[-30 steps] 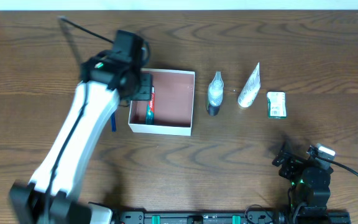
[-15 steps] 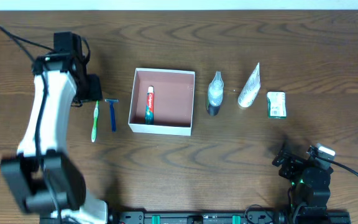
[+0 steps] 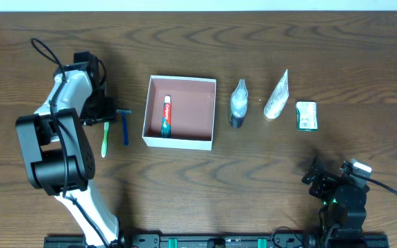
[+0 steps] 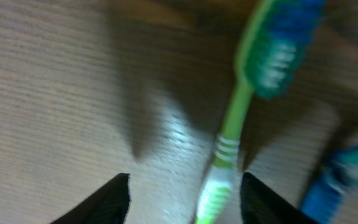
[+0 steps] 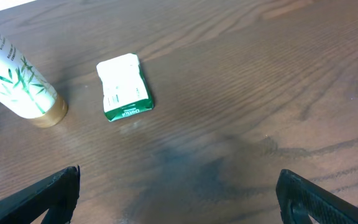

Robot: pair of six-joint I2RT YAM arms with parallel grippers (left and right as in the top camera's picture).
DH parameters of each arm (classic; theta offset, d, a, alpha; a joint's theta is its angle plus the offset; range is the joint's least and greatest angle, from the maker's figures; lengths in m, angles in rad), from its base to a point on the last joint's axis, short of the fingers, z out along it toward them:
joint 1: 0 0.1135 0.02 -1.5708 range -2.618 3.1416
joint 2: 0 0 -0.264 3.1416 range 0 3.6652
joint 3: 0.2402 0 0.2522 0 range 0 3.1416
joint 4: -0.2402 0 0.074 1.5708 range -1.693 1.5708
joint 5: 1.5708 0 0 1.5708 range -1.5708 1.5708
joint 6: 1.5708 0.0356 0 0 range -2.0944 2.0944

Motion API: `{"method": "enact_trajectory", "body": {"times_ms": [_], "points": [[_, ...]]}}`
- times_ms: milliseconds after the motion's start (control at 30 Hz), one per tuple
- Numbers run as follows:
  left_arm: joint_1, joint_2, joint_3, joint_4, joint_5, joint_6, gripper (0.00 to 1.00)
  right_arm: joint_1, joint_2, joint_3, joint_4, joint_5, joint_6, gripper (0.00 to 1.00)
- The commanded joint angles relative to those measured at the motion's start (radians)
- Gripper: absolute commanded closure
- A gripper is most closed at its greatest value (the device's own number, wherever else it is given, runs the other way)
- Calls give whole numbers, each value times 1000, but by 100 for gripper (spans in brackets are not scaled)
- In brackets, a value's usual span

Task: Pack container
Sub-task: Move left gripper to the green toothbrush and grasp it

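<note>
The container (image 3: pixel 195 110) is a white-walled square box with a pinkish-brown inside, at the table's middle. A toothpaste tube (image 3: pixel 165 116) lies in its left part. A green toothbrush (image 3: pixel 105 139) and a blue razor (image 3: pixel 124 127) lie on the table to its left. My left gripper (image 3: pixel 100 117) is open, low over the toothbrush's upper end. In the left wrist view the toothbrush handle (image 4: pixel 230 134) runs between the open jaws (image 4: pixel 185 202), close to the right finger, with the razor (image 4: pixel 344 174) at the right. My right gripper (image 3: pixel 317 178) is open and empty at the front right.
Right of the container stand a small clear bottle (image 3: pixel 238 103), a white tube (image 3: pixel 277 95) and a green-and-white packet (image 3: pixel 306 115). The right wrist view shows the packet (image 5: pixel 124 86) and the tube (image 5: pixel 17 81) beyond my open right gripper (image 5: pixel 179 199).
My left arm has left the container, where the toothpaste now lies, and swung left. It now sits over the toothbrush. The right arm has not moved.
</note>
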Motion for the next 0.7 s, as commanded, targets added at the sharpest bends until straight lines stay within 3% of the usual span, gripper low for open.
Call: {"method": "enact_trajectory", "body": {"times_ms": [0, 333, 500, 667], "points": [[21, 31, -5, 3, 12, 11, 47, -10, -5, -1, 0, 6, -14, 1], [24, 40, -4, -14, 23, 11, 77, -10, -5, -1, 0, 6, -14, 1], [24, 25, -2, -36, 41, 10, 86, -10, -5, -1, 0, 6, -14, 1], [15, -40, 2, -48, 42, 6, 89, -10, -5, -1, 0, 6, -14, 1]]}}
